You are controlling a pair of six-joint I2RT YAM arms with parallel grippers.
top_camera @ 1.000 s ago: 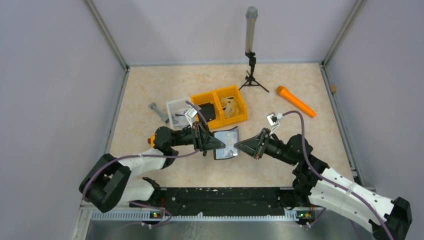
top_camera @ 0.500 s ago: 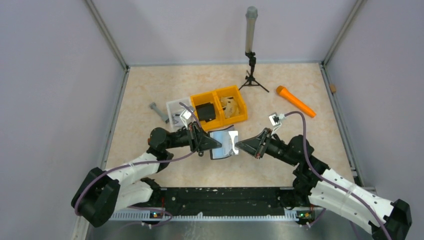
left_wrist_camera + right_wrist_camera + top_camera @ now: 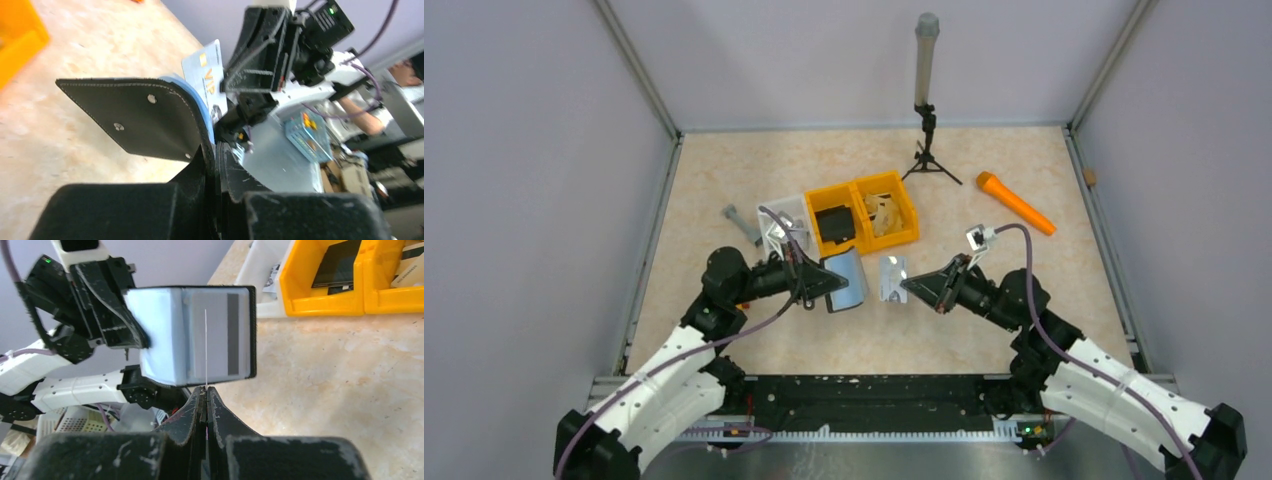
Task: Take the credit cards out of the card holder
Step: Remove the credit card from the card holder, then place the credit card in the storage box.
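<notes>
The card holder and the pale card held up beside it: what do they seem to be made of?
Card holder: probably leather or an imitation, matte black, with stitched edges, small metal studs and a pale blue lining. Card: likely glossy plastic, silvery, thin and stiff, with printed lettering.

— How do the two arms stand?
— Both reach forward and inward from their bases, forearms low, tips pointing at each other with a gap between them.
— The left gripper [image 3: 828,284]?
— Jaws pinched tight on the edge of the card holder [image 3: 848,280].
— And the right gripper [image 3: 908,286]?
— Fingers pressed together on a credit card [image 3: 891,278], which its wrist camera sees edge-on.
</notes>
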